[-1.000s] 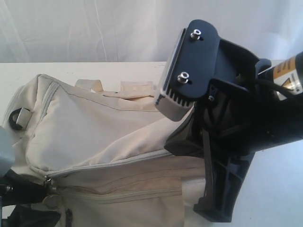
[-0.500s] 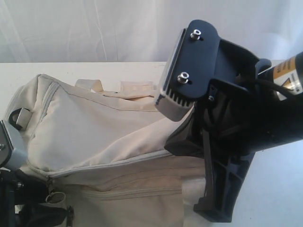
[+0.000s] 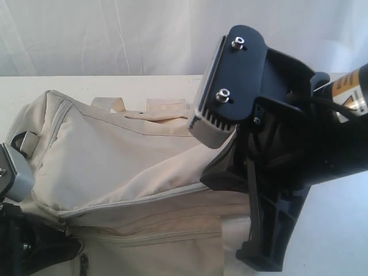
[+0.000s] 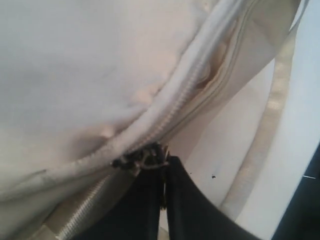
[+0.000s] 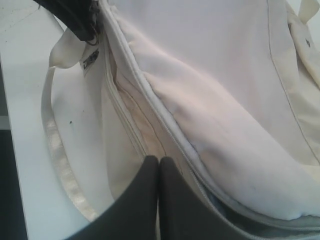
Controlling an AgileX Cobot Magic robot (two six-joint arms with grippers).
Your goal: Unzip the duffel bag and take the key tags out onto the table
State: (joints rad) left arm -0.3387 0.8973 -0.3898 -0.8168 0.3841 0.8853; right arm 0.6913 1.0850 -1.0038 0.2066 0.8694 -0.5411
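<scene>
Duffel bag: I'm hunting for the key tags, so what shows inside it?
Nothing inside is visible. The duffel bag shows only cream fabric and zipper, hiding any key tags. The left gripper pinches the zipper pull.

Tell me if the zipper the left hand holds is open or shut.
Shut, as far as it shows: the zipper runs closed, with no gap, from the pull pinched in the left hand.
</scene>
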